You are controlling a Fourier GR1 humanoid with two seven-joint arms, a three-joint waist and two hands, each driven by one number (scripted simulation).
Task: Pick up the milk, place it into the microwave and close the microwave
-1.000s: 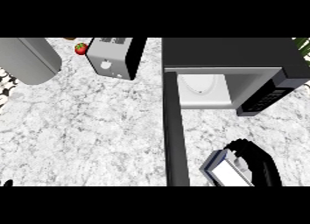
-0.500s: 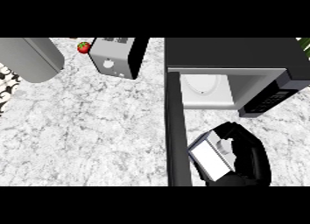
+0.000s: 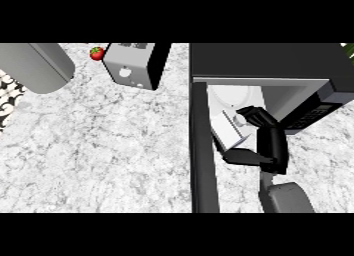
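Marble counter (image 3: 99,150), microwave (image 3: 283,70) door (image 3: 200,150) wide open.
Right hand (image 3: 265,142) was curled round the milk carton (image 3: 228,131), its long axis pointing into the cavity just ahead.

The right hand (image 3: 265,145) curled round the milk carton (image 3: 230,131) at the mouth of the open microwave (image 3: 272,75), its door (image 3: 200,150) swung out over the marble counter (image 3: 99,145). A toaster (image 3: 136,64) and strawberry (image 3: 97,53) stood behind.
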